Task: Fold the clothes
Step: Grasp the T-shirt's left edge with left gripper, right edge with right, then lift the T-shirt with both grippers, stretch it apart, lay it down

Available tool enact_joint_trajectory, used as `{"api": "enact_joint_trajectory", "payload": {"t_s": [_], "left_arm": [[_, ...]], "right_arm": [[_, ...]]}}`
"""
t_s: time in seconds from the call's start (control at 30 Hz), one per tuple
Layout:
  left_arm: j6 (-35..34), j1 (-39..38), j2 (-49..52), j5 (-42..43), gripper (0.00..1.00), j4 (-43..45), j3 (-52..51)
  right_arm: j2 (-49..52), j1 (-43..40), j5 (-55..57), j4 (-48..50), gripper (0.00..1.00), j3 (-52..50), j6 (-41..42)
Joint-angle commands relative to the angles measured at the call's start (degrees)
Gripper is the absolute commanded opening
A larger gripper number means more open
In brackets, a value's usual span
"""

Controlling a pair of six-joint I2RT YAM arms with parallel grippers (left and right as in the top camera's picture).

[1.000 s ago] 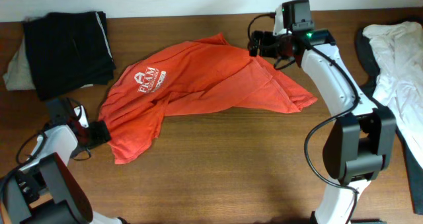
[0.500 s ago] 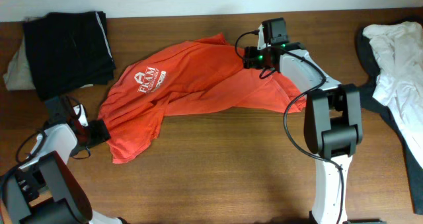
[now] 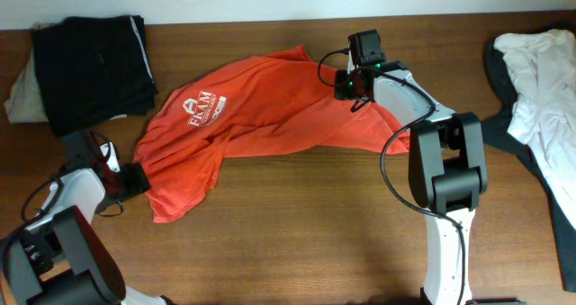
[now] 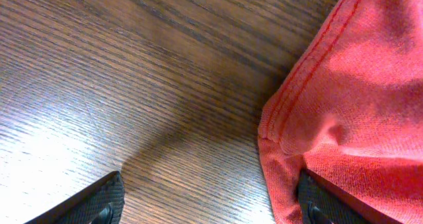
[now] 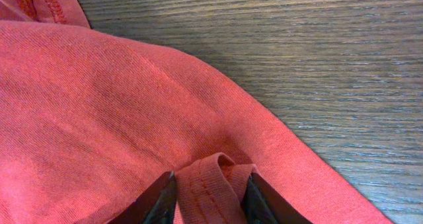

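Where the table (image 3: 315,233) is seen from above, an orange-red T-shirt (image 3: 270,116) is found crumpled across its middle. It is stretched from about eight o'clock to about two o'clock, and its white lettering (image 3: 203,110) faces up on the nine o'clock side. The left gripper (image 3: 135,181) is set at the shirt's eight o'clock corner, low on the wood. In the left wrist view its fingers (image 4: 99,201) are seen spread wide and released. Bare table is shown between them, and the stitched hem (image 4: 301,72) is bunched against the three o'clock finger only, so nothing is gripped. The right gripper (image 3: 346,82) is placed on the shirt's one o'clock edge. In the right wrist view its fingers (image 5: 155,201) are drawn close together, and a small raised fold (image 5: 211,171) of the red fabric is set between them, but the shirt is not yet grasped there. Smooth cloth is spread toward nine o'clock of that fold, and bare wood is seen toward two o'clock. A black garment (image 3: 94,67) is laid at the table's ten o'clock corner, just beside the shirt, and a pale cloth (image 3: 18,96) partly shows from under its nine o'clock side. At the three o'clock edge, well apart from the shirt, a white garment (image 3: 540,80) is heaped over a dark garment (image 3: 497,76).
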Motion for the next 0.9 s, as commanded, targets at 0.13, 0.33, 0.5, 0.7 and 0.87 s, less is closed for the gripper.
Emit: {"api": "enact_joint_trajectory", "payload": {"t_s": [0.13,0.33,0.5,0.7,0.87], "left_arm": [[-0.17,-0.11,3.08,2.99,0.83,1.05,-1.14],[-0.17,-0.11,3.08,4.35,0.19,1.49,-1.14],[-0.15,-0.11,2.58,12.37,0.0,1.2,-0.46],[-1.27,-0.13,-4.11,17.59,0.0,-5.99,7.96],[-3.15,-1.68,-15.65,18.78,0.0,-10.88,15.19]], "right_arm": [[0.66,0.15,0.74,-0.09,0.25,1.27,-0.07],[0.24,0.15,1.01,-0.33,0.04,1.44,-0.07],[-4.11,0.13,3.54,-3.45,0.04,2.32,1.44],[-17.73,0.15,3.54,-11.61,0.04,4.81,1.44],[-32.74,0.15,6.08,-17.09,0.04,4.81,1.44]]}}
